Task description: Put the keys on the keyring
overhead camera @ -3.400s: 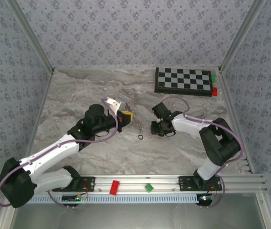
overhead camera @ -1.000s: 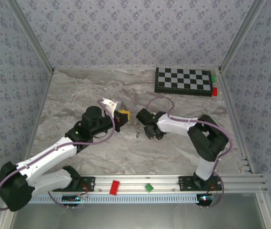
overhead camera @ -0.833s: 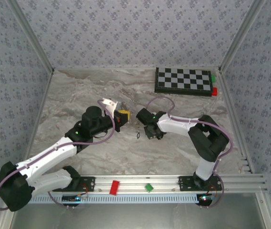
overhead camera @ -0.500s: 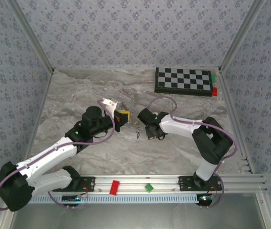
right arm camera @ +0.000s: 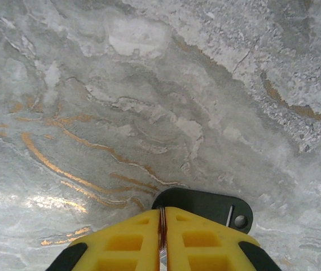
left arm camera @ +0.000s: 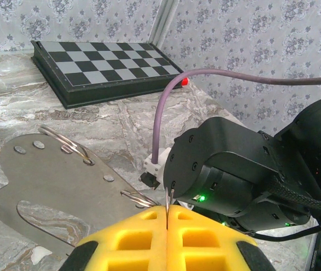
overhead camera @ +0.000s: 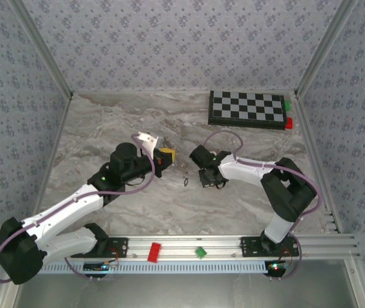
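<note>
- Keyring [left arm camera: 140,197]: pinched by its wire in the left gripper [left arm camera: 166,210], yellow pads pressed tight together on it. Sits left of the middle of the marble table [overhead camera: 105,128], seemingly lifted clear of it, likely so that a loop stands free for threading.
- Carries a flat grey plate [left arm camera: 53,169] with small studs, spreading out to the left beyond the pads.
- Key [right arm camera: 205,207]: lies flat on the marble just past the tips of the right gripper [right arm camera: 161,226], black head with its hole to the right.
- Right pads closed together, with a thin coppery sliver in the seam. Cannot tell whether that sliver is the key's blade, or whether the key is truly clamped.
- Stands close to the left gripper across the middle of the table, probably to bring a key up to the held ring.
- Chessboard [overhead camera: 246,109]: well apart at the far right, out of the way.
</note>
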Available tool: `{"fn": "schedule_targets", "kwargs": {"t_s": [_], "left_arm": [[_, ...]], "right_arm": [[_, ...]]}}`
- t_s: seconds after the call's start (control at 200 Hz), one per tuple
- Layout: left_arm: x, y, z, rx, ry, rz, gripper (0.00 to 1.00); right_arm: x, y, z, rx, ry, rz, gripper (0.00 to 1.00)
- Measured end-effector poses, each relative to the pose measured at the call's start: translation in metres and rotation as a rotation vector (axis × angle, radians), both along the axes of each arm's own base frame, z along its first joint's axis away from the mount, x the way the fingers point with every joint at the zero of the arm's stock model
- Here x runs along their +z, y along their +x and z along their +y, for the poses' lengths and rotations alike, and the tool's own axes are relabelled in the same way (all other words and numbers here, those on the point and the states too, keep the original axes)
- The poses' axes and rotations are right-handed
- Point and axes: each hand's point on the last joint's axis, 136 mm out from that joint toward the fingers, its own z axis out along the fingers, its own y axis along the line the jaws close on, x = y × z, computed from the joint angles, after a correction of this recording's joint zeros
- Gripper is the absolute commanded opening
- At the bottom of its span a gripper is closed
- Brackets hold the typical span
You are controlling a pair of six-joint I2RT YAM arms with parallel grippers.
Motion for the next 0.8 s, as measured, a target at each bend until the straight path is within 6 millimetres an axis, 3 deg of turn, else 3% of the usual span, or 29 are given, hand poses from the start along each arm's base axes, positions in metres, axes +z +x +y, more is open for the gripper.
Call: {"fn": "schedule_targets", "kwargs": {"t_s": [0.18, 0.275, 0.505, 0.8], "left_arm": [[0.0, 0.0, 0.0, 0.0, 0.0, 0.0, 0.0], [0.0, 0.0, 0.0, 0.0, 0.0, 0.0, 0.0], [0.0, 0.0, 0.0, 0.0, 0.0, 0.0, 0.0], [0.0, 0.0, 0.0, -0.002, 0.003, -0.004, 0.0]], "right_arm": [[-0.001, 0.001, 0.0, -0.003, 0.01, 0.0, 0.09], [-0.001, 0.002, 0.001, -0.005, 0.013, -0.004, 0.01], [0.002, 0.002, 0.001, -0.006, 0.02, -0.012, 0.0], [0.029, 0.003, -0.001, 0.009, 0.076, -0.097, 0.0]]}}
